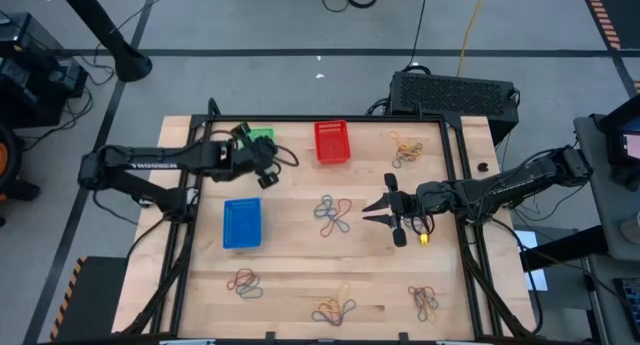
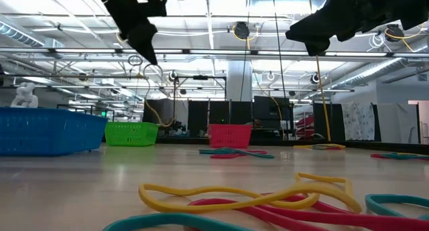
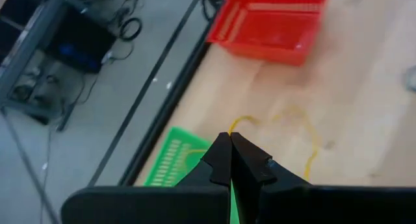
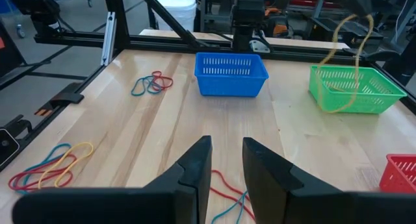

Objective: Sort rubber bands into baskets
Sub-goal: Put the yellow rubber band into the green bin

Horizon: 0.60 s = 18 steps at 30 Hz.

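Nearest the low camera lies a tangle of yellow, red and teal rubber bands (image 2: 268,201), loose on the worktop near its front edge.

Your left gripper (image 3: 231,160) has its fingers pinched together on a yellow rubber band (image 4: 348,62), which dangles over the green basket (image 1: 258,137) at the worktop's far left corner. Before you let go, bring the loop fully over the basket's opening and lower it so the hanging end sits inside the mesh walls. A long band like this will likely drape over the rim if released high. Then part the fingers and lift straight up.

Your right gripper (image 1: 383,207) waits with fingers apart above the worktop's right half, just beside the cluster of bands (image 1: 332,213) at the centre. Keep it clear of the left arm's path.

The red basket (image 1: 332,142) stands at the far edge, middle, and the blue basket (image 1: 241,223) on the left half, nearer you. More clusters lie near the far right corner, the right edge and along the front edge.

The worktop (image 1: 300,265) is pale wood in a black frame. Beyond it lie a grey floor with cables and a large hall with ceiling rails.
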Available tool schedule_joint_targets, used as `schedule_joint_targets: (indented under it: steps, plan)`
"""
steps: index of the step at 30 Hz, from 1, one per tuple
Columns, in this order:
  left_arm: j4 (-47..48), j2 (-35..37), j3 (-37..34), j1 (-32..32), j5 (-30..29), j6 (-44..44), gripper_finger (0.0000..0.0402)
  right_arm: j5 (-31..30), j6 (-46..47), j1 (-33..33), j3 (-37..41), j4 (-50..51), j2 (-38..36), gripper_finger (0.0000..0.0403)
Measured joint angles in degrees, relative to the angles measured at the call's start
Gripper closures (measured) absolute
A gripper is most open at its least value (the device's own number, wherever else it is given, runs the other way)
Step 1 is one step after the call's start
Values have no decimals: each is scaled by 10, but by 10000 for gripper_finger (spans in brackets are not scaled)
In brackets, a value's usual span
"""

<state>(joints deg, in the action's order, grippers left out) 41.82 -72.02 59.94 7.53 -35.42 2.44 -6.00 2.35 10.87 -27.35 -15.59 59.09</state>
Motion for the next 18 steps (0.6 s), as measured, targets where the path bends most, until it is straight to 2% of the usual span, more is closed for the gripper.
schedule_joint_targets:
  steps: [13, 18]
  plan:
    - [85, 1, 0, 152, 6, -49, 400, 0, -6, 0, 0, 0, 0, 323]
    - [88, 1, 0, 198, 21, -63, 400, 0, -14, 0, 0, 0, 0, 323]
